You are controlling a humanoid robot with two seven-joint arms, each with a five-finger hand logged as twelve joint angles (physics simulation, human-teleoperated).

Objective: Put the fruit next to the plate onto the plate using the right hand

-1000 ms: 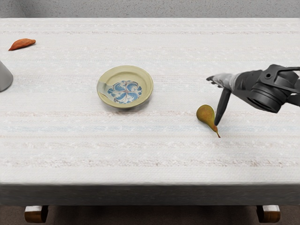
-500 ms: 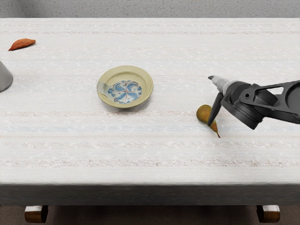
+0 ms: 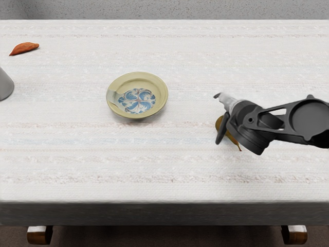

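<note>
Pear (image 3: 219, 122) is left on the surface (image 3: 154, 170), well right of the plate (image 3: 161, 87), mostly covered by the right robot hand (image 3: 229, 116). Whether it's actually being gripped can't be made out, tbh.

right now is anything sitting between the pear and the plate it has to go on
Nothing visible does. Only tablecloth shows between the pear and the plate. The right hand is directly over the pear and hides most of it, with nothing between them.
</note>
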